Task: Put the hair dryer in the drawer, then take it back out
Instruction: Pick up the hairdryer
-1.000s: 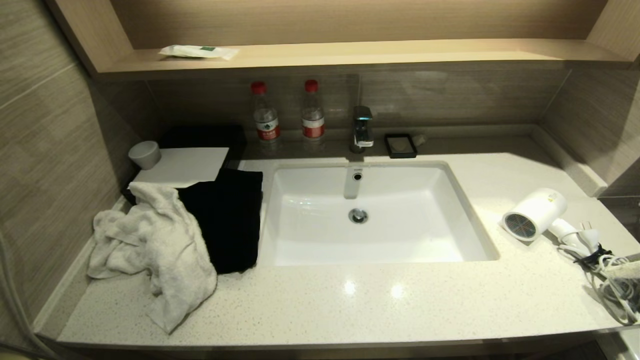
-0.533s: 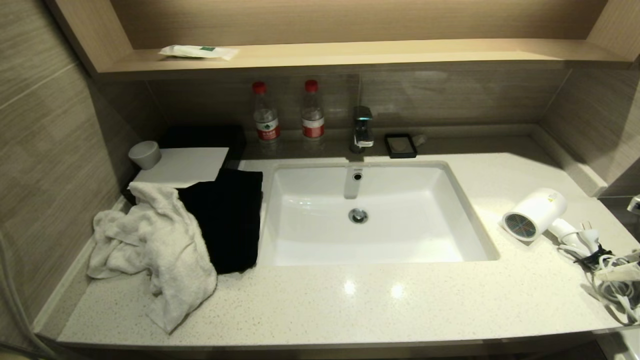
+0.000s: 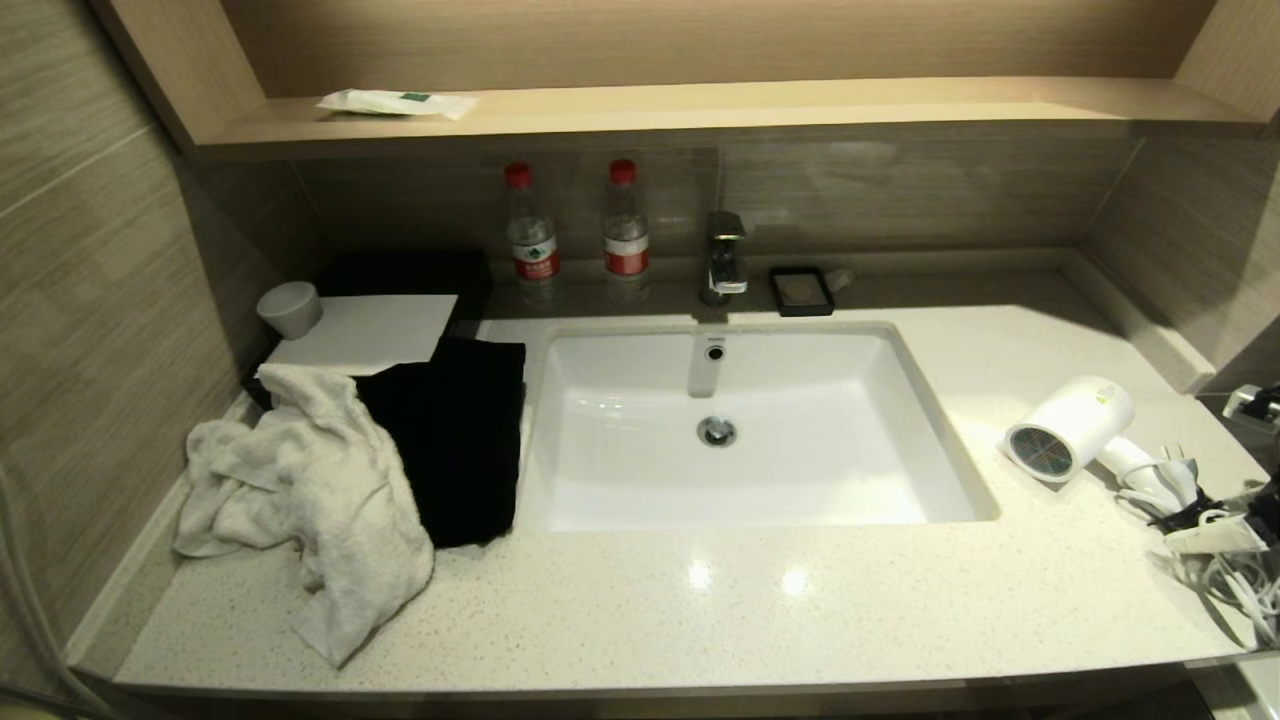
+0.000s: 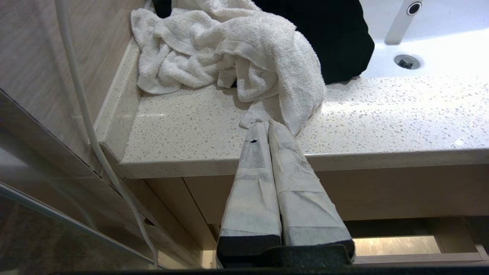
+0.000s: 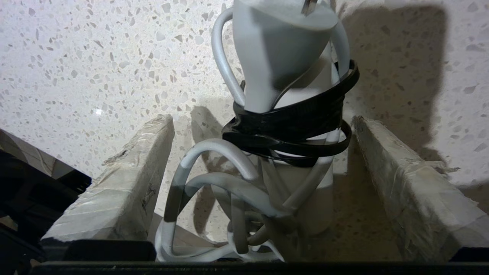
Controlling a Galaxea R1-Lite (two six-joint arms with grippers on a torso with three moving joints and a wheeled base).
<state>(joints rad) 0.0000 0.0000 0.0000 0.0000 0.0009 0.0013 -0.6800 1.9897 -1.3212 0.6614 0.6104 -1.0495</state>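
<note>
The white hair dryer [image 3: 1070,428] lies on the counter right of the sink, with its grey grille facing the basin. Its handle and strapped white cord [image 3: 1215,560] trail toward the right edge. My right gripper [image 3: 1235,470] reaches in from that edge and stands open. In the right wrist view its taped fingers [image 5: 130,179] sit wide apart on either side of the handle and cord bundle [image 5: 290,114], without touching it. My left gripper [image 4: 263,124] is shut and empty, low in front of the counter's left front edge. A light-wood front [image 4: 382,194] runs under the counter; I cannot tell whether it is the drawer.
A crumpled white towel [image 3: 310,500] and a black cloth [image 3: 460,440] lie left of the white sink [image 3: 930,450]. Two red-capped bottles [image 3: 530,225], a tap [image 3: 722,255] and a black soap dish [image 3: 800,290] stand at the back. The wall corner hems in the counter's right end.
My right gripper has come into the head view from the right edge. It now straddles the dryer's handle and cord. The dryer has not moved.
</note>
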